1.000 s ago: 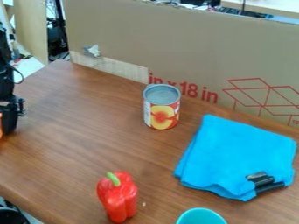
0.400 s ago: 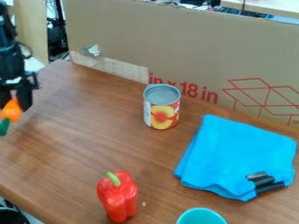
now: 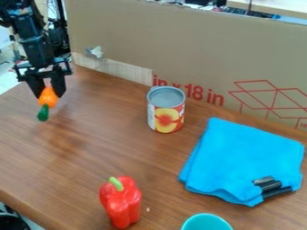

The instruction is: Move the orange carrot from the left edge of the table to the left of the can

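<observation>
"One gripper (image 3: 50, 92): state and place?"

"Mine, clamped on one orange toy (image 3: 47, 98); both hang over the upper left part of the table (image 3: 108, 148), near its left edge."

"Edges and room?"

"Cardboard panel (image 3: 186, 49), standing along the far side. Brown wood, one broad span, between my gripper and the can (image 3: 167, 111), which stands upright near the panel. Red pepper (image 3: 121, 204), well apart from me, toward the near edge. Blue cloth (image 3: 243, 159), folded, right of the can, black items (image 3: 269, 186) at its lower corner. Turquoise cup (image 3: 207, 223), partly in view at the bottom."

"The held piece, described?"

"Orange body, smooth, rounded, wider at the middle; my fingers (image 3: 59, 85) grip its upper part. Dark green end, narrow and blunt, pointing down. Length slightly tilted, off the wood, with dim shading on the table below."
</observation>
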Available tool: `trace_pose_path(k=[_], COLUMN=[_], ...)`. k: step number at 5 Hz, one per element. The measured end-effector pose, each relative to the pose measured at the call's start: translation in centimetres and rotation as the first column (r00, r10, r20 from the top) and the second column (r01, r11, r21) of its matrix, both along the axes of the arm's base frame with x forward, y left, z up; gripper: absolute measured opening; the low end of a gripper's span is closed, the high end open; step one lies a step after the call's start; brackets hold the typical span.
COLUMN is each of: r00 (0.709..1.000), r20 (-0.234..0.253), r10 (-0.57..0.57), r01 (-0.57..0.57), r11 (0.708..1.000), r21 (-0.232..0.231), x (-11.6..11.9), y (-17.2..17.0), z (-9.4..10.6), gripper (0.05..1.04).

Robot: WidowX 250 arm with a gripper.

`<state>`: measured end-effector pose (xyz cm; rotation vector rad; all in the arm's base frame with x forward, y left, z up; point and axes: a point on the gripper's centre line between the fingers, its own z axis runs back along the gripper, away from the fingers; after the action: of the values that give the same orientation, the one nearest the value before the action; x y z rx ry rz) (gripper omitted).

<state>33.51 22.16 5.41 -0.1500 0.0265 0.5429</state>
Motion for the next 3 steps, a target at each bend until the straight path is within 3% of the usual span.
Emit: trace_pose_path(k=[3], r00=[0.970], r20=[0.045], r10=[0.238], r01=[-0.241], r11=[0.967], r21=[0.077], x=[3.7], y=[3.1], z=[-1.0], gripper=[0.557])
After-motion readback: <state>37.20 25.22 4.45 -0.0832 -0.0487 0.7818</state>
